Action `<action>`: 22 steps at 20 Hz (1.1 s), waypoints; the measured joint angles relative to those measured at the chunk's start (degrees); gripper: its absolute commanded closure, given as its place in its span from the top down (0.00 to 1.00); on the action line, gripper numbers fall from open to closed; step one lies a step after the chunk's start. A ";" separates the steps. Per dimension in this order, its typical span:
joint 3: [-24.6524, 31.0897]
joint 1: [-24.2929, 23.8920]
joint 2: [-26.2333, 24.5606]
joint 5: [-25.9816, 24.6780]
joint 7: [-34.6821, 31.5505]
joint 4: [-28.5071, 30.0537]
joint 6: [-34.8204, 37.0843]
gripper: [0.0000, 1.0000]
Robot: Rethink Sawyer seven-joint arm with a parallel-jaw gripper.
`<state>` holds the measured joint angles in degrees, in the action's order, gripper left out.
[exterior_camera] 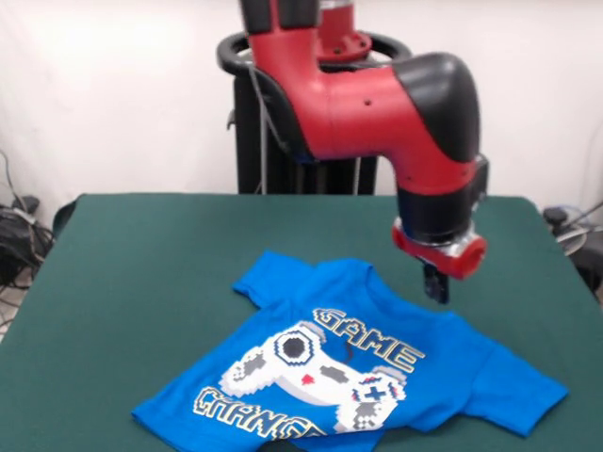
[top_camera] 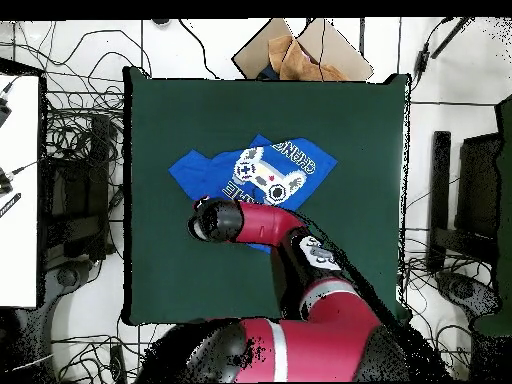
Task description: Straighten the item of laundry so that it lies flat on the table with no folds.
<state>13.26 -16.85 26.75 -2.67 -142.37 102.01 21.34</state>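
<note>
Lying print-up, the blue T-shirt (exterior_camera: 377,377) (hem folded under) looks rumpled.

Matt cloth T-shirt (exterior_camera: 311,377) on felt-like green table (exterior_camera: 141,254); glossy plastic arm (exterior_camera: 377,104).

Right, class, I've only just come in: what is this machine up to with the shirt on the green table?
A red and black robot arm is working on a bright blue T-shirt that lies print side up on the green table. Its tool hangs just above the shirt's far edge, between the two sleeves, and is holding nothing. The tool is shut. The shirt is mostly spread out, though its lower hem looks bunched and the lettering there is partly hidden.
</note>
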 measured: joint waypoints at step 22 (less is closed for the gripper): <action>-0.74 -6.32 13.91 -1.67 0.00 -4.14 20.75 0.00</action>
<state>12.52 -23.17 40.66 -4.34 -142.37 97.87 42.09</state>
